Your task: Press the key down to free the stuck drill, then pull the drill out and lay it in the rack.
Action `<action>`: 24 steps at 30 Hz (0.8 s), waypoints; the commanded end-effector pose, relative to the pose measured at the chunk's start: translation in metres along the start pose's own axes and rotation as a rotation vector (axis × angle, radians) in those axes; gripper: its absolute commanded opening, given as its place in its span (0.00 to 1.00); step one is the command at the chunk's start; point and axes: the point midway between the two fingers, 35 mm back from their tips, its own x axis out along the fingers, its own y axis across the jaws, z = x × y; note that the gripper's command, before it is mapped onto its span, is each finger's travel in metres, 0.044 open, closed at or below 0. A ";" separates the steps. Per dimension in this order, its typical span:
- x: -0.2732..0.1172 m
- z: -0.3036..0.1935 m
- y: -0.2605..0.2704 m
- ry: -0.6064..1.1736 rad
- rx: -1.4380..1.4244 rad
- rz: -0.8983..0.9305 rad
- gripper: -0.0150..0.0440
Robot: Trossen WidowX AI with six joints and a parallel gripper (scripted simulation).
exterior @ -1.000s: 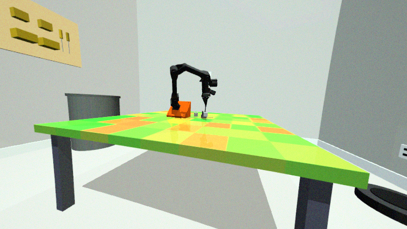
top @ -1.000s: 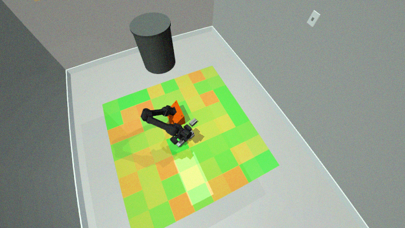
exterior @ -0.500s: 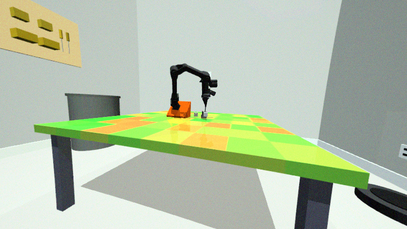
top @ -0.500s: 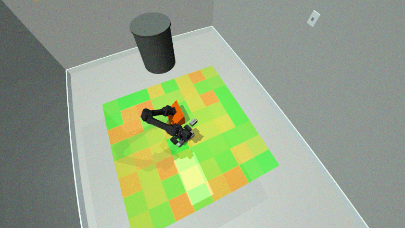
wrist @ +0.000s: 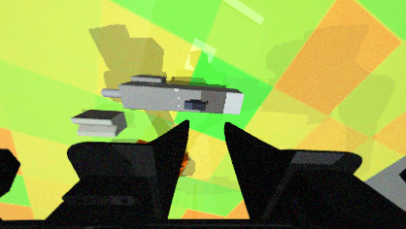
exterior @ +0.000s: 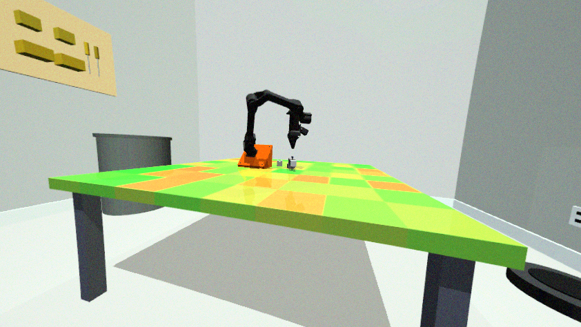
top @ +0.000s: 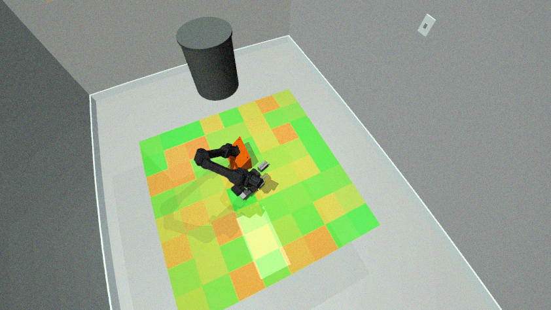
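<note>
Since the drill looks like that pale round stub poking out of the grey housing, I'd guess it's light, stiff and a bit slippery. I'd pinch the exposed end squarely and pull straight along its length. Dark key's on the housing, grooved rack's nearby. My gripper's partway open above it all, holding nothing.
</note>
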 end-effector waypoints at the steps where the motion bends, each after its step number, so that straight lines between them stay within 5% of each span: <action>1: -0.037 0.005 0.002 -0.009 0.007 0.006 0.74; 7: -0.020 0.008 0.019 -0.024 -0.160 0.001 1.00; 13: 0.017 0.017 0.094 -0.023 -0.837 0.002 1.00; 24: 0.062 0.004 0.162 -0.017 -1.529 0.000 1.00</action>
